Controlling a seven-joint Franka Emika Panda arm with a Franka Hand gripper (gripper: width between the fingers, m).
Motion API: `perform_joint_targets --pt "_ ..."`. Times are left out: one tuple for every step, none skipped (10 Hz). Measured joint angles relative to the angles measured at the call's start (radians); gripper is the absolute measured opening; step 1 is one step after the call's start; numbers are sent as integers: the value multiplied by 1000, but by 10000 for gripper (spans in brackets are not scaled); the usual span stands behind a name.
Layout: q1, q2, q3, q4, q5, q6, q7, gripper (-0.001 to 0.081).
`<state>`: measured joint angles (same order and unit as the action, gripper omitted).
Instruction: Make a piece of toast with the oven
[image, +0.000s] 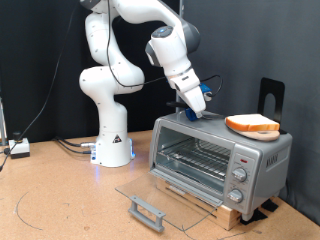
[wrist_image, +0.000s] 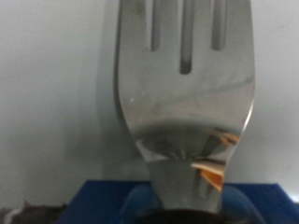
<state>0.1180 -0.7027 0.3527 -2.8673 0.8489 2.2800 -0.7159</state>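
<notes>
**Fork in hand above the oven, bread still on the roof**

My gripper (image: 196, 108) hangs just over the top of the oven (image: 218, 160), near the end of its roof toward the exterior view's left. In the wrist view a metal fork (wrist_image: 185, 89) fills almost everything, its tines pointing away from me and its neck disappearing into a blue pad at my fingers, so my jaws are clamped on the fork. The piece of toast (image: 252, 124) lies on a round wooden plate (image: 268, 136) at the other end of the roof, away from me and apart from the fork. The glass door (image: 160, 200) is swung right down, flat over the worktop (image: 60, 200), and the wire rack inside looks bare.

What worries me:

- The fork blocks nearly my whole wrist view. I judge I would be working close to blind at the tip, and a misjudged height could scrape the tines on the roof.
- The plate sits close to the roof's edge. A sideways push from the fork could slide plate and bread off together.
- The bread is flat and probably light. Pushed instead of lifted, it may skid off the plate.
- The fork's neck is thin, so it could twist in my hold under load.
- The open door juts out low, where a dropped slice might land.
</notes>
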Motion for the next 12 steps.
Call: perform_joint_targets --pt "0 0 10 -2 5 24 0 472" --pt "0 1 20 -4 6 46 0 472" --pt "0 2 32 -7 6 64 0 472" --pt "0 3 40 -8 6 73 0 472" --pt "0 3 43 -8 6 76 0 488" --pt "0 3 44 -8 6 76 0 488" --pt "0 3 44 -8 6 76 0 488" --pt "0 3 46 -8 6 76 0 488" --pt "-1 3 48 -8 3 76 0 488" --pt "-2 2 49 -7 1 71 2 488" --pt "-6 2 49 -6 1 68 6 488" --pt "-8 2 50 -6 0 68 12 488"
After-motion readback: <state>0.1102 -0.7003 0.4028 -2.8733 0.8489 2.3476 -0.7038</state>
